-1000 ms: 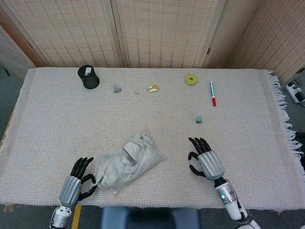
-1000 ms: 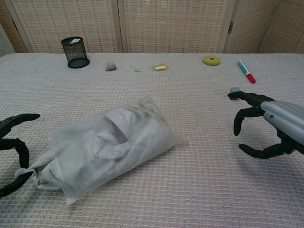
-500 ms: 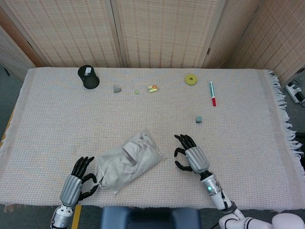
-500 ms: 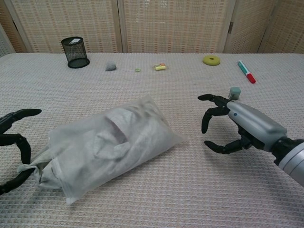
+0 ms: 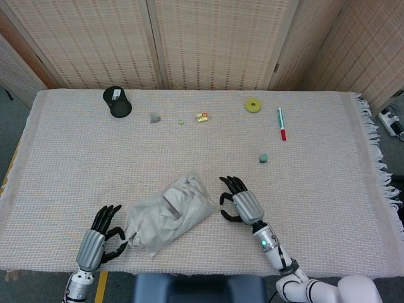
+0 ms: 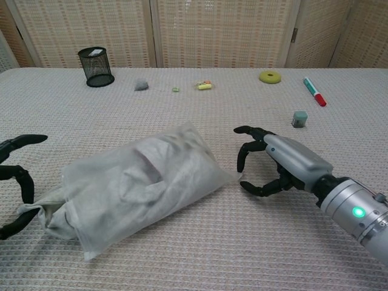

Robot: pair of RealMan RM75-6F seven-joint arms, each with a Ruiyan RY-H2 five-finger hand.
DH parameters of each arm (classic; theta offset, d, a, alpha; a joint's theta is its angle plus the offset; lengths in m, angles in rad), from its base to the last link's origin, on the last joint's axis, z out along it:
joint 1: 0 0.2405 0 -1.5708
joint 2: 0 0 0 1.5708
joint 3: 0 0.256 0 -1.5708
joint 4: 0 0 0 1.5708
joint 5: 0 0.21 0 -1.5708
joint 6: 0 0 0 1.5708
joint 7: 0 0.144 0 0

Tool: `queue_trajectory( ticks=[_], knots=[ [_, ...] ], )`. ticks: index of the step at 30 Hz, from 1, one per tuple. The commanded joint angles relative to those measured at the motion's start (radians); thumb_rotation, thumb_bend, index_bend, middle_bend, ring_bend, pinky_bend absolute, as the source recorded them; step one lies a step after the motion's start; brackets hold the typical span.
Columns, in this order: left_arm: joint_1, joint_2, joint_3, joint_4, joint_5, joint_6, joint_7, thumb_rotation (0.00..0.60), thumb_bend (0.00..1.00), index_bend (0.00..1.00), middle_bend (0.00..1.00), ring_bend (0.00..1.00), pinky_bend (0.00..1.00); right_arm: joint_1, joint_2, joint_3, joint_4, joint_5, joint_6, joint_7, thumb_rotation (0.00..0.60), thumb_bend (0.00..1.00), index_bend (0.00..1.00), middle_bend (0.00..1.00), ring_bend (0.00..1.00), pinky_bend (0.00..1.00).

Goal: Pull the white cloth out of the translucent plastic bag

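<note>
The translucent plastic bag [image 5: 169,213] [image 6: 140,182] lies on the woven tablecloth near the front edge, with the crumpled white cloth [image 6: 136,179] showing through it. A bunched end of the cloth sticks out to the left. My left hand [image 5: 96,244] [image 6: 16,185] is beside that end, fingers spread and curved around it; thumb and index finger pinch it. My right hand [image 5: 240,202] [image 6: 271,163] hovers at the bag's right corner, its fingers [image 6: 245,153] curled apart and holding nothing.
Along the far side stand a black mesh cup [image 5: 117,101], a grey lump [image 5: 154,117], a small yellow item [image 5: 202,117], a yellow-green ring [image 5: 253,105] and a red-and-green marker [image 5: 281,124]. A grey-green cube [image 5: 263,158] sits right of centre. The cloth's fringe hangs at the right edge.
My right hand has moved left across the table, from well clear of the bag to its right corner. My left hand shifted slightly left, and the bunched end with it.
</note>
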Motion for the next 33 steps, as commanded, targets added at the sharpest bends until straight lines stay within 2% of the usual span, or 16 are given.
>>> queue_trajectory(
  ticks=[1, 12, 23, 27, 33],
  knots=[
    [-0.001, 0.003, -0.002, -0.002, -0.002, -0.001, -0.001, 0.600, 0.49, 0.77, 0.13, 0.00, 0.00, 0.015, -0.018, 0.004, 0.023, 0.008, -0.011, 0.008, 0.600, 0.29, 0.50, 0.06, 0.00, 0.00],
    [-0.001, 0.018, -0.010, -0.014, -0.010, -0.002, -0.007, 0.600, 0.49, 0.77, 0.13, 0.00, 0.00, 0.029, -0.022, 0.000, 0.018, 0.016, 0.002, 0.044, 0.600, 0.29, 0.46, 0.06, 0.00, 0.00],
    [-0.003, 0.021, -0.013, -0.017, -0.012, -0.003, -0.007, 0.600, 0.49, 0.78, 0.13, 0.00, 0.00, 0.053, -0.020, -0.008, -0.010, 0.029, -0.041, 0.079, 0.600, 0.30, 0.45, 0.06, 0.00, 0.00],
    [-0.003, 0.024, -0.015, -0.019, -0.014, -0.002, -0.010, 0.600, 0.49, 0.78, 0.13, 0.00, 0.00, 0.057, -0.023, -0.005, -0.010, 0.041, -0.052, 0.077, 0.600, 0.36, 0.51, 0.06, 0.00, 0.00],
    [-0.003, 0.031, -0.018, -0.025, -0.013, 0.003, -0.012, 0.600, 0.49, 0.77, 0.13, 0.00, 0.00, 0.062, -0.027, 0.003, -0.009, 0.054, -0.051, 0.058, 0.600, 0.55, 0.59, 0.09, 0.00, 0.00]
  ],
)
